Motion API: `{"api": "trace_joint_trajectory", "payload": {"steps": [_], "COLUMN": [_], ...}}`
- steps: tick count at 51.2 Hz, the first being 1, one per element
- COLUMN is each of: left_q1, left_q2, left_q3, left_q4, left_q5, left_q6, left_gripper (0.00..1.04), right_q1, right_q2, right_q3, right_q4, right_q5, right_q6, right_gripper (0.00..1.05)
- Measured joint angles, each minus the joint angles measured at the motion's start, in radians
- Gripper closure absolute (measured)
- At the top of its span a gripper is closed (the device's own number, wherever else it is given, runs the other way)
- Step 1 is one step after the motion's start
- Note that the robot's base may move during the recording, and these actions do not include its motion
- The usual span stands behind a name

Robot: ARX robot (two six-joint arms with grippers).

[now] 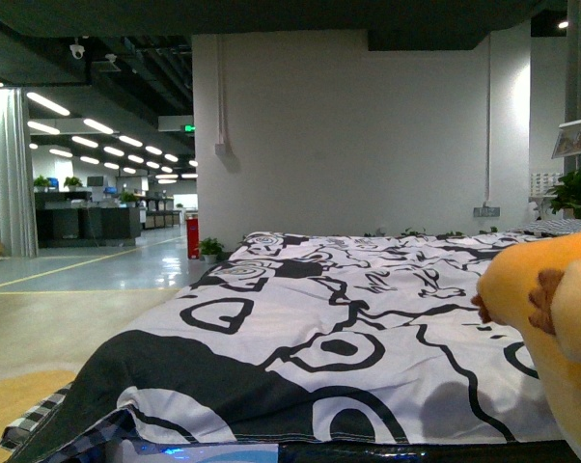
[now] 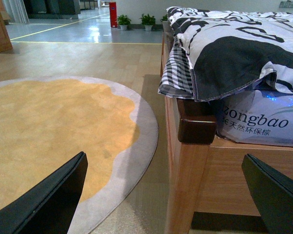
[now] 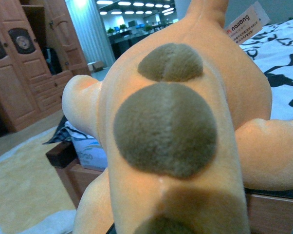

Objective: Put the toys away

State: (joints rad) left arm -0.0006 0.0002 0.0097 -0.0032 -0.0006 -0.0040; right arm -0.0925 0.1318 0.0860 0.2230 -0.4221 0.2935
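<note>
Orange plush toy (image 3: 166, 131) by the bed (image 1: 319, 318) looks soft and light, so pinch its fat body. Your left gripper (image 2: 163, 161) is wide open; your right gripper is hidden.

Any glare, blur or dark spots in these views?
Front view: the plush at the right edge is close and soft-focused, ceiling lights blow out. Left wrist view: sharp, glare on the far floor. Right wrist view: plush fills the frame, slightly blurred.
</note>
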Motion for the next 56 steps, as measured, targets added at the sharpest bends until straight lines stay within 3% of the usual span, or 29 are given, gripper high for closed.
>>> {"api": "trace_joint_trajectory", "payload": {"steps": [6,11,15,56], "left_q1": [0.000,0.000,0.000,0.001], "left_q2": [0.000,0.000,0.000,0.000], "left_q3": [0.000,0.000,0.000,0.000], "left_q4": [0.000,0.000,0.000,0.000], "left_q5": [0.000,0.000,0.000,-0.004], "left_q6": [0.000,0.000,0.000,0.000], "left_gripper": [0.06,0.06,0.06,0.06], "right_q1": [0.074,0.188,0.252,0.258], "right_q2": [-0.019,-0.043,-0.057,-0.090], "right_q3": [-0.030,-0.056,-0.072,-0.073], "right_q4": [0.006,0.007,-0.001,-0.029], "right_q5": [0.108,0.249,0.302,0.315], "right_q6": [-0.039,-0.097,-0.130,-0.139], "right_gripper": [0.97,0.97,0.97,0.97]}}
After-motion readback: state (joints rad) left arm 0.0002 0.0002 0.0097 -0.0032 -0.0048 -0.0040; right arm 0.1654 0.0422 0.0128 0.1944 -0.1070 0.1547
